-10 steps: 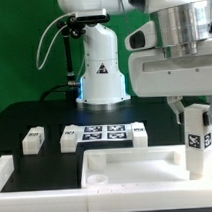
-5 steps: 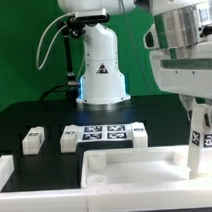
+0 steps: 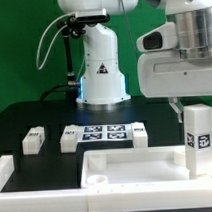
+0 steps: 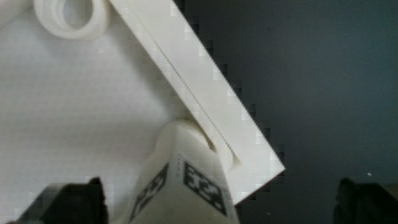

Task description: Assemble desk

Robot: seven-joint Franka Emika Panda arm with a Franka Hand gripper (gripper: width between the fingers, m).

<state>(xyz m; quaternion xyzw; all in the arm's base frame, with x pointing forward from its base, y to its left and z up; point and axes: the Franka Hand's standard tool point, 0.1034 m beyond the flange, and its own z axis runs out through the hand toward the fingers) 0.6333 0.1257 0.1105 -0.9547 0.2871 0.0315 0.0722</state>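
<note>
Exterior view. Nearest the camera on the black worktop [image 3: 24, 116]: the white rimmed tabletop [image 3: 127, 171], hollow side up. Upright in its corner at the exterior view's right: one leg [image 3: 199, 140], square tag [image 3: 205, 142] facing the camera. Directly above that leg: the jaws, spread apart and gripping nothing, one dark finger [image 3: 175, 109] just beside the leg's top on the exterior view's left. Farther back, flat on the worktop: the marker board [image 3: 105, 132]. Lying at its end on the exterior view's left: a second leg [image 3: 69, 139]; at its other end, a third leg [image 3: 138, 135]; well apart, toward the exterior view's left edge, a fourth leg [image 3: 33, 139]. Behind all this: the arm's white base [image 3: 101, 74] and a green backdrop [image 3: 16, 48]. Along the near edge at the exterior view's left: a white rail [image 3: 5, 168]

Wrist view. Looking straight down: the tabletop [image 4: 71, 110] as a broad white field, its rim [image 4: 205, 95] running slantwise across, dark worktop [image 4: 311, 80] beyond the rim. Just inside the rim, close to the corner: the leg [image 4: 178, 175] seen from its top end, tags [image 4: 196, 192] on its sides. Farther along the tabletop: a round socket [image 4: 71, 15]. Flanking the leg: two dark fingertips [image 4: 68, 208], both clear of it, bare gap on either side, so jaws parted and holding nothing
</note>
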